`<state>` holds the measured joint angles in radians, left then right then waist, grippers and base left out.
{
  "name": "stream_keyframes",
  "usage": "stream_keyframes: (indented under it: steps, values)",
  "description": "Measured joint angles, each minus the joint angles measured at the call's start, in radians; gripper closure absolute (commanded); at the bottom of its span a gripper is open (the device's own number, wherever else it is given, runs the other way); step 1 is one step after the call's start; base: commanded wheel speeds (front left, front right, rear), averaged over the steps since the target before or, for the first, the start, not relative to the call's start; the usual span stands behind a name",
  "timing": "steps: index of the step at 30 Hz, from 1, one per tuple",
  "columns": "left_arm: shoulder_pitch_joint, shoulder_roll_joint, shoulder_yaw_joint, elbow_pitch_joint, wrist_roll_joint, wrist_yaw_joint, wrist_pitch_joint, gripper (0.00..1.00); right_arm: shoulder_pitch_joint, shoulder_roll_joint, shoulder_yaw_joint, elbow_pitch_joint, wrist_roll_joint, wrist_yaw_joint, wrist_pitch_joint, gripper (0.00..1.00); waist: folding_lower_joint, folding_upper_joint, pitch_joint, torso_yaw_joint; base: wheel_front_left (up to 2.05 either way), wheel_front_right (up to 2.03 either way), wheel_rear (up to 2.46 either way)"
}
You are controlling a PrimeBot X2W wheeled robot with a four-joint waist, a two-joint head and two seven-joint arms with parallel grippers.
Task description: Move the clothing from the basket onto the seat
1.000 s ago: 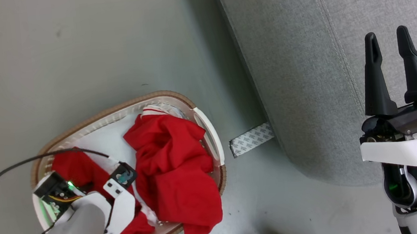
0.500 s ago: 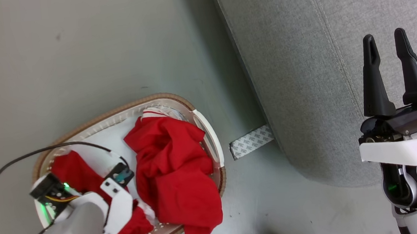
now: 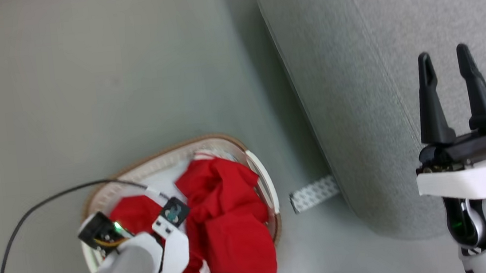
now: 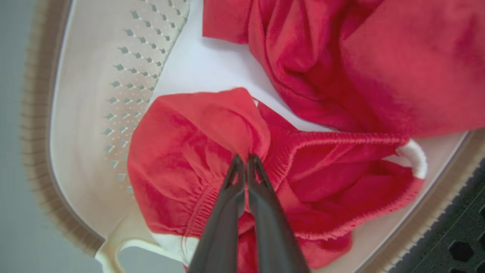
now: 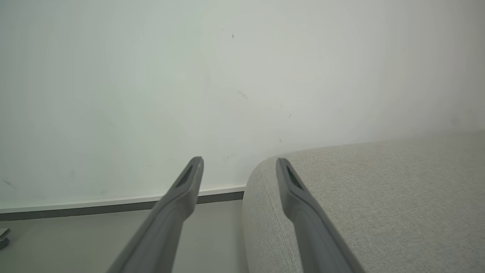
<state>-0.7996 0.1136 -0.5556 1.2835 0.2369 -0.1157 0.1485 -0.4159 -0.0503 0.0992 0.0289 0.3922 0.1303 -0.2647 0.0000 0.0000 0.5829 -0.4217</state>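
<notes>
The cream basket (image 3: pixel 160 155) with a tan rim stands on the floor at the lower left of the head view, and its perforated wall (image 4: pixel 87 113) shows in the left wrist view. It holds two pieces of red clothing. My left gripper (image 4: pixel 244 159) is shut on a bunched fold of the smaller garment (image 4: pixel 182 144), near its gathered hem. My pale left wrist (image 3: pixel 146 248) covers that spot in the head view. The larger garment (image 3: pixel 229 227) lies beside it and spills over the near rim. My right gripper (image 3: pixel 442 57) hangs open above the grey seat (image 3: pixel 393 28), holding nothing.
A patterned strip (image 3: pixel 313 192) lies on the floor between the basket and the seat's base. A black cable (image 3: pixel 32 214) loops over the floor to my left arm. Beyond the seat (image 5: pixel 379 197) are a pale wall and a dark skirting (image 5: pixel 113 206).
My left gripper has closed on the smaller red garment inside the basket. The head camera has moved, so the whole picture has shifted. The right gripper stays open.
</notes>
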Motion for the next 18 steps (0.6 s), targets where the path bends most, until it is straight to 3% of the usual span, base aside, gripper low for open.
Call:
stream_keyframes:
  steps: [18]
  values:
    - [0.139,-0.063,0.016,-0.027,-0.203,-0.016,-0.277,1.0,0.106,-0.012,-0.025,0.048,-0.093,0.0,0.0,0.0,-0.0001,0.0,-0.297,0.144,0.0,0.0,0.0]
